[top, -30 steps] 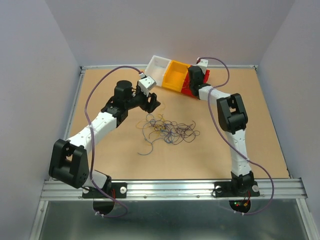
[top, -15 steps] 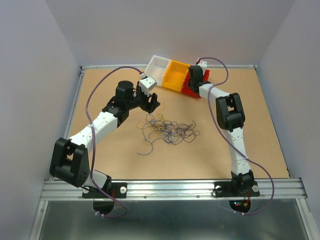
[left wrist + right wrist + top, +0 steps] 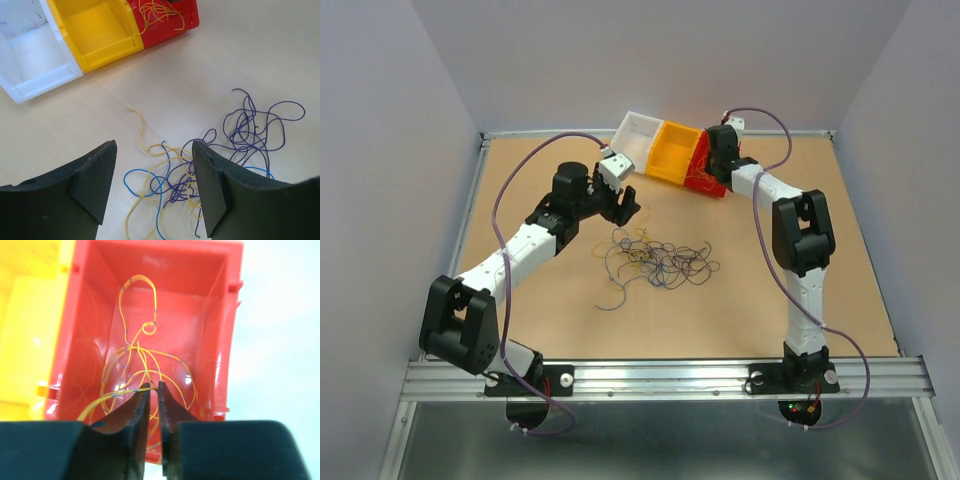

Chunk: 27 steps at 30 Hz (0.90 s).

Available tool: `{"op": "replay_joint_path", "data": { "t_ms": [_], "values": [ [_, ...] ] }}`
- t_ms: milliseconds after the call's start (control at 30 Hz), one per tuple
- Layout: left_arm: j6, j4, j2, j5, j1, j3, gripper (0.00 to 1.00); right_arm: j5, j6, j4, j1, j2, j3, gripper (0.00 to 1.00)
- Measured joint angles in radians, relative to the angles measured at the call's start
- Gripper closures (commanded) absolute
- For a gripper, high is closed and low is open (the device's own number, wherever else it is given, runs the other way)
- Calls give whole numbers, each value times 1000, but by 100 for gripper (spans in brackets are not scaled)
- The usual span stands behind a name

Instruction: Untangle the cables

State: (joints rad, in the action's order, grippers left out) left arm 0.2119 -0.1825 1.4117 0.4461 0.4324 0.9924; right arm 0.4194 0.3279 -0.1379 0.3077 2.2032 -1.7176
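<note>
Cables (image 3: 658,262) are lying as a loose, flat snarl on the table (image 3: 580,335), just ahead of and below the left gripper (image 3: 152,187), whose jaws are standing wide apart and holding nothing. A blue loop (image 3: 145,181) is showing on the table through the gap between its two fingers. A free yellow tail (image 3: 140,126) is trailing off just ahead of the jaws, and the purple loops (image 3: 252,131) are bunching ahead and to the right of the right-hand finger. Beyond the jaws, the white bin (image 3: 30,55), yellow bin (image 3: 100,30) and red bin (image 3: 187,22) are sitting in a row. The right gripper (image 3: 154,387) is hanging over the red bin with its jaws pressed almost together. It seems to be pinching one of the yellow strands (image 3: 137,357) that are coiling on the bin floor just ahead of its tips (the pinch itself is too fine to be sure of). These wires are looking featherlight, springy and limp, so they are likely to be dragging neighbours along and slipping from a loose pinch. I am judging the free yellow tail the best hold: it is lying clear of the others, so lifting from its end should be drawing one strand out rather than tightening the knot.
</note>
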Motion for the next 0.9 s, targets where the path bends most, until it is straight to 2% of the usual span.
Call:
{"op": "replay_joint_path", "data": {
  "t_ms": [133,233,333,367,400,433,533,600,633,900],
  "values": [
    [0,0,0,-8,1,0,26,13,-3,-2,0,-27,-2,69],
    [0,0,0,-14,1,0,26,16,-5,-11,0,-27,-10,52],
    [0,0,0,-21,0,0,26,18,-6,-33,0,-27,-24,42],
    [0,0,0,-22,1,0,26,18,-7,-36,0,-28,-29,42],
    [0,0,0,-24,1,0,26,18,-8,-35,0,-29,-32,43],
    [0,0,0,-25,1,0,26,18,-10,-36,0,-29,-34,55],
    [0,0,0,-29,1,0,26,19,-15,-39,0,-30,-36,73],
    [0,0,0,-30,1,0,26,18,-19,-46,0,-30,-40,88],
    [0,0,0,-30,1,0,26,17,-18,-56,0,-30,-51,98],
    [0,0,0,-33,1,0,26,-10,-13,-63,-14,60,-251,99]
  ]
}}
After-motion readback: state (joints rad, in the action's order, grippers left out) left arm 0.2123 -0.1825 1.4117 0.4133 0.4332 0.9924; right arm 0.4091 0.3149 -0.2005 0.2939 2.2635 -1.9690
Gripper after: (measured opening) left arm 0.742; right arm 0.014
